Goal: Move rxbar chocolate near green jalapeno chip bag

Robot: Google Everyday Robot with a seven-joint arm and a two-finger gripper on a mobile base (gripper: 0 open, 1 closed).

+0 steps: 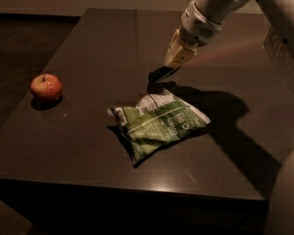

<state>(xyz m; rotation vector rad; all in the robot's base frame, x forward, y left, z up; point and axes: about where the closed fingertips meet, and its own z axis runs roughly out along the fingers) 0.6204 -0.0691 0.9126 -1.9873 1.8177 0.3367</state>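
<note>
Just beyond green jalapeno chip bag [159,124] far edge, tool [170,66] opening on rxbar chocolate [158,74]; open table [98,48] behind

Our white arm [220,4] slants down from the upper right. Our pale two-finger claw [169,68] hangs just above the dark worktop [103,43], fingers opening on the small flat black rxbar chocolate bar [158,75].

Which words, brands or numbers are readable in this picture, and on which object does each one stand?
No text can be quoted.
green jalapeno chip bag: white print, too blurred to read.
rxbar chocolate, at the gripper just behind the bag: lettering too dark to read.
red apple: no text.
</note>
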